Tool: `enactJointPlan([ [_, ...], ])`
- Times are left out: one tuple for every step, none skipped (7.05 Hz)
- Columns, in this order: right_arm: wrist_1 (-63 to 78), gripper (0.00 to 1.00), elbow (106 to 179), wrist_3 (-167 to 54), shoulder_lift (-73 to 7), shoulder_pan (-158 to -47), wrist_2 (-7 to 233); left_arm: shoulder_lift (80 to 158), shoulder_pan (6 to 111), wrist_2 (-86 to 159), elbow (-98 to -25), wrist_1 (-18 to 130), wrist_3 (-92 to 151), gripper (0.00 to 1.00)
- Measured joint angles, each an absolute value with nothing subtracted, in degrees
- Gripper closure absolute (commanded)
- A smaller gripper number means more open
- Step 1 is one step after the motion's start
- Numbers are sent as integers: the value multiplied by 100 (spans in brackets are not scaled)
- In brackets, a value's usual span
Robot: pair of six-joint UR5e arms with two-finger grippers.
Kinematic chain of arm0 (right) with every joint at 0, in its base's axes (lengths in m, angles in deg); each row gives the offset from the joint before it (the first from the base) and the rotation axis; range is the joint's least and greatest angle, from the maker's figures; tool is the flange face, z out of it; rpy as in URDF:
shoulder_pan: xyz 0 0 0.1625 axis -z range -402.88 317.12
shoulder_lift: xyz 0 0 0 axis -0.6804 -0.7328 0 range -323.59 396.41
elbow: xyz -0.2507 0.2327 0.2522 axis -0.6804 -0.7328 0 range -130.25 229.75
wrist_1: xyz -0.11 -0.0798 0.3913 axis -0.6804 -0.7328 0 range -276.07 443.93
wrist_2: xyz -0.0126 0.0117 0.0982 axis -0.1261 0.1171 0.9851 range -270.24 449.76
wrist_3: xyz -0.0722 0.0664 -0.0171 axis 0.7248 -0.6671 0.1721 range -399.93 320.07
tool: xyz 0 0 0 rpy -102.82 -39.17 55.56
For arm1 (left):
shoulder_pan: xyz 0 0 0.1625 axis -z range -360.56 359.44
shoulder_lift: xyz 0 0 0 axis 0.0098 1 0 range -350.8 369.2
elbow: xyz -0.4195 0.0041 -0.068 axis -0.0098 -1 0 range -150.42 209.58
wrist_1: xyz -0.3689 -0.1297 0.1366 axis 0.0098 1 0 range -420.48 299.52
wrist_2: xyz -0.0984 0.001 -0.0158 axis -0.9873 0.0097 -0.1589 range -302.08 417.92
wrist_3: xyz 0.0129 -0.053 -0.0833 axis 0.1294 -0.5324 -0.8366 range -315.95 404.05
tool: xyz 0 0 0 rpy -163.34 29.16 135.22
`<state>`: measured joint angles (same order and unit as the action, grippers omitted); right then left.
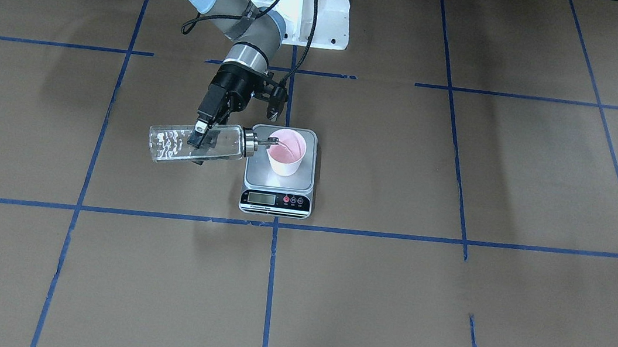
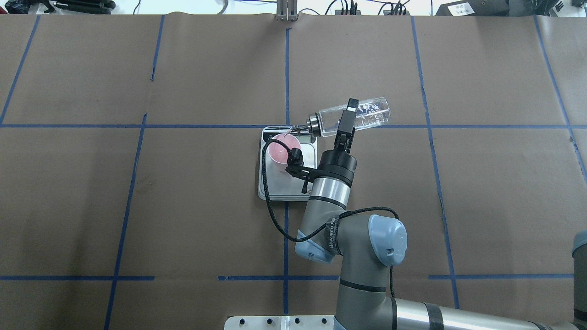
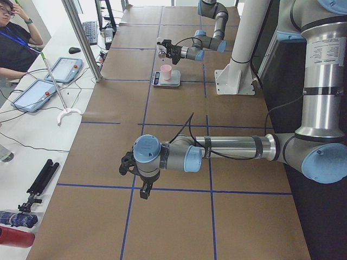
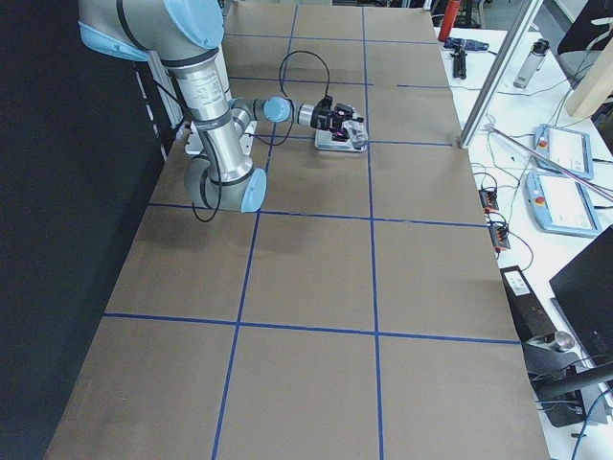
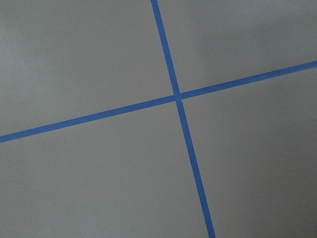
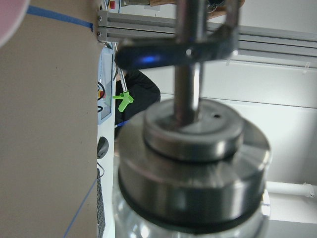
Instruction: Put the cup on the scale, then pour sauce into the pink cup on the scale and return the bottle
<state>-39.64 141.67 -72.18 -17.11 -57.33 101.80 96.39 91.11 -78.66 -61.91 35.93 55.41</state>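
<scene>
The table (image 1: 446, 308) is covered in brown paper and crossed by blue tape lines. The left arm (image 3: 233, 149) is stretched low over it, well apart from the work; in the left side view its left gripper (image 3: 143, 189) is pointed down, and it cannot be told whether its jaws are apart or together.

The right arm (image 2: 330, 201) is reached toward the scale (image 1: 278, 184), whose display strip is set at 6 o'clock in the front-facing view. The bottle (image 1: 171, 145) is held nearly level at 9 o'clock of the cup, spout toward 3 o'clock, over the cup's rim. The right gripper (image 1: 198, 139) is clamped across the glass body. The cup (image 1: 286, 156) is stood upright on the platform. The sauce (image 2: 372, 111) is seen as clear liquid inside the glass, and a thin streak is seen running from the spout into the cup.
</scene>
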Motion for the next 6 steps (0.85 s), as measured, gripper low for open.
enactJointPlan([
  [-3964, 100, 14168, -7225, -1712, -5735, 10180, 9639, 9111, -7866, -6191, 3593, 5539, 0],
  [-3964, 100, 14168, -7234, -1712, -5740, 10180, 9642, 9111, -7866, -6192, 3593, 5539, 0],
  [-3962, 100, 14169, -7242, -1712, -5746, 10180, 9644, 9111, -7866, -6191, 3593, 5539, 0],
  [-3953, 100, 14178, -7254, -1711, -5750, 10180, 9646, 9111, -7866, -6194, 3593, 5539, 0],
  [-3935, 100, 14196, -7316, -1704, -5753, 10181, 9647, 9111, -7866, -6201, 3593, 5538, 0],
  [-3920, 100, 14212, -7484, -1701, -5755, 10185, 9647, 9111, -7866, -6205, 3593, 5538, 0],
])
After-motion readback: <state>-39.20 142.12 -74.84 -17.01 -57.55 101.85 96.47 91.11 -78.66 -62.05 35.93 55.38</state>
